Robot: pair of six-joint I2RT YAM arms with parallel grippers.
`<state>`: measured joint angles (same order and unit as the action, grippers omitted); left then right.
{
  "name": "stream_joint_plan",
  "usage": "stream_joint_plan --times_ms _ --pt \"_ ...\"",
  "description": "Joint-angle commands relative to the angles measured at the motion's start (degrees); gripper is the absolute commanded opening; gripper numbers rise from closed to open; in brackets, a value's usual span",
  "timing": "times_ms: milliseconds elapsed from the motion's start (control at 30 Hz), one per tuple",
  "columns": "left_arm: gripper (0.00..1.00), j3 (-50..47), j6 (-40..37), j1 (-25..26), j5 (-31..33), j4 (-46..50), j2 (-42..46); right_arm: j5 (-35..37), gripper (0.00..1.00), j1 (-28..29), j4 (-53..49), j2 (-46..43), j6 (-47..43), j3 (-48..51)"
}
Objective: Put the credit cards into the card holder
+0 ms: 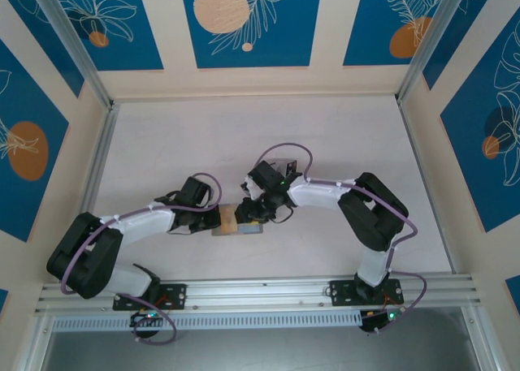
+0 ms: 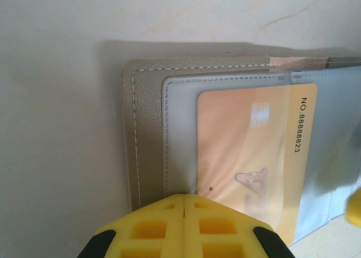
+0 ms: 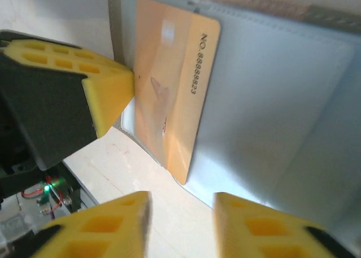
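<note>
Right, both arms meet over the card holder (image 2: 148, 128), which lies open and flat on the table (image 1: 325, 144), toward the near edge and about midway along it. The left gripper (image 2: 183, 200) is clenched tight, jaws pressed together with nothing between them, its tips set on the holder's edge beside the stitching. And there's the orange credit card (image 2: 248, 156), numbered side up, lying under the clear sleeve (image 2: 179, 134) of the holder, its short end reaching the left gripper's tips. Over on the other side, the right gripper (image 3: 181, 207) hangs released, jaws parted with bare table showing in the gap, just off the card's corner and touching neither card nor holder. From above, the two grippers sit either side of the holder, left one on it, right one close by.
</note>
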<state>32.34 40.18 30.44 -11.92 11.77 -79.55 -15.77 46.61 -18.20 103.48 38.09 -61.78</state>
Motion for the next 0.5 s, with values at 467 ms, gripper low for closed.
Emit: stream_joint_plan --times_ms 467 --pt "0.01 -2.94 -0.1 -0.55 2.57 1.38 -1.14 11.56 0.0 3.13 -16.69 9.91 -4.07 -14.63"
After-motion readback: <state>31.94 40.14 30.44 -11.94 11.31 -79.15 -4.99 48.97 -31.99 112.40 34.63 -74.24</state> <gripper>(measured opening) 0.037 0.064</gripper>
